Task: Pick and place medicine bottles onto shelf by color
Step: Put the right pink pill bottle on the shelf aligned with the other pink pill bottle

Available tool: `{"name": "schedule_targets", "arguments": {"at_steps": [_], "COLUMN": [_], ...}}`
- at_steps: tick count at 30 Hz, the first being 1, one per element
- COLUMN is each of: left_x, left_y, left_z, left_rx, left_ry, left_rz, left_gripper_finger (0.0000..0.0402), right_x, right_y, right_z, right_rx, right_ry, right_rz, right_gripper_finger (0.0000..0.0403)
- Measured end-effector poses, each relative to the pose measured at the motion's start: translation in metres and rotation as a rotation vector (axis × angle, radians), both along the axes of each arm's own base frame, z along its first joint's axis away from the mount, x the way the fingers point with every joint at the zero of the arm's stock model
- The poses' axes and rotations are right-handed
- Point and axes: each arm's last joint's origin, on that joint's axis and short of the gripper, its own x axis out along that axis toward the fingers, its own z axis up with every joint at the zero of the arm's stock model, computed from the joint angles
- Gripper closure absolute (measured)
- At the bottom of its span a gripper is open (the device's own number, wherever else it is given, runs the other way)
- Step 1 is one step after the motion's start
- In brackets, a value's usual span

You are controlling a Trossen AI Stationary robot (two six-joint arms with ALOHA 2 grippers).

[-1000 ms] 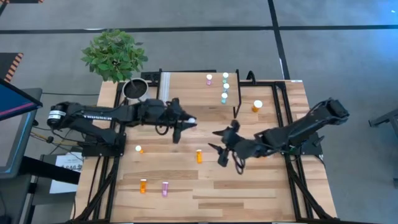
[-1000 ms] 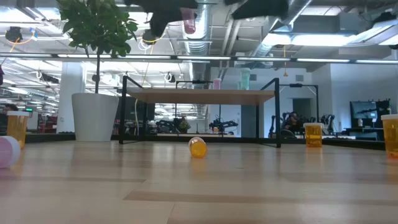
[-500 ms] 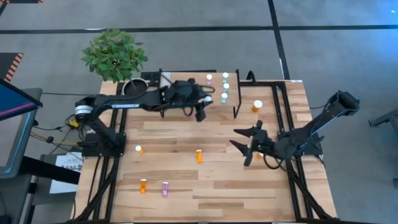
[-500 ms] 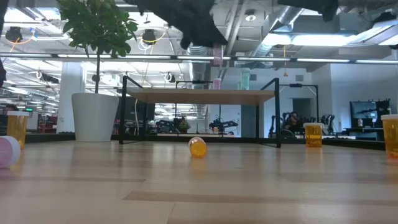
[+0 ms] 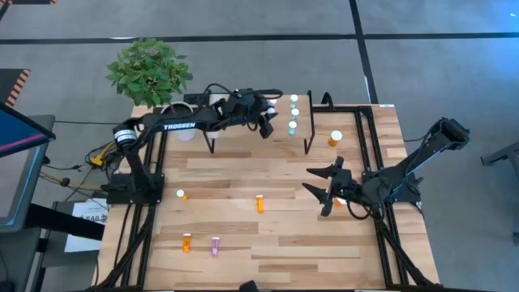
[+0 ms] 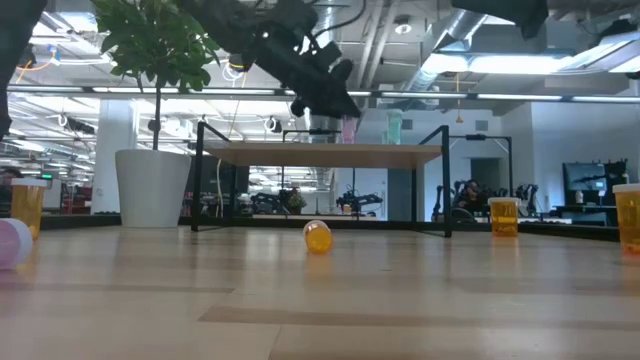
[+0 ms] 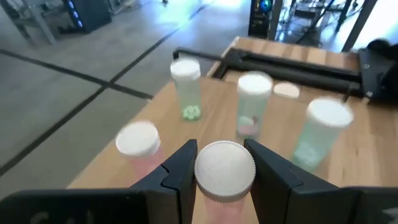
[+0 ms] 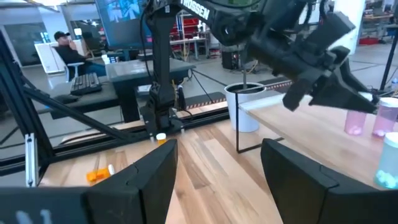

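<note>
My left fingers [image 7: 222, 163] clamp a pink bottle [image 7: 224, 173] over the shelf [image 5: 243, 104]; the pink neighbour [image 7: 138, 142] at ten o'clock could topple. Right fingers [image 5: 324, 188] gape, empty.

Held bottle [image 7: 224, 172] cut off below the cap by the left wrist view's bottom edge; body colour not clear there. Shelf [image 5: 243, 106] top mostly covered by the left arm from above. Pink bottle [image 6: 12, 243] cropped at the low view's left edge. Rightmost orange bottle [image 6: 629, 217] cropped at its right edge. Right gripper [image 5: 326, 188] fingers cut off in its own wrist view.
</note>
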Motion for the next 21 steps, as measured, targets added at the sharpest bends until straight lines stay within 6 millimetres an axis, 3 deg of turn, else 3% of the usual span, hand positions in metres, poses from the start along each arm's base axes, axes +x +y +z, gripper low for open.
{"name": "schedule_targets", "arguments": {"at_steps": [12, 21], "left_x": [0.009, 0.008], "left_y": [0.007, 0.007], "left_z": [-0.018, -0.02], "left_rx": [-0.009, -0.007], "left_ry": [0.008, 0.012], "left_rz": [-0.01, -0.001], "left_gripper_finger": [0.0297, 0.029], "right_x": [0.001, 0.002], "right_y": [-0.001, -0.002], "right_z": [0.0, 0.0], "right_rx": [0.002, 0.007], "right_ry": [-0.003, -0.002], "right_rz": [0.006, 0.003], "right_gripper_finger": [0.0148, 0.0148]}}
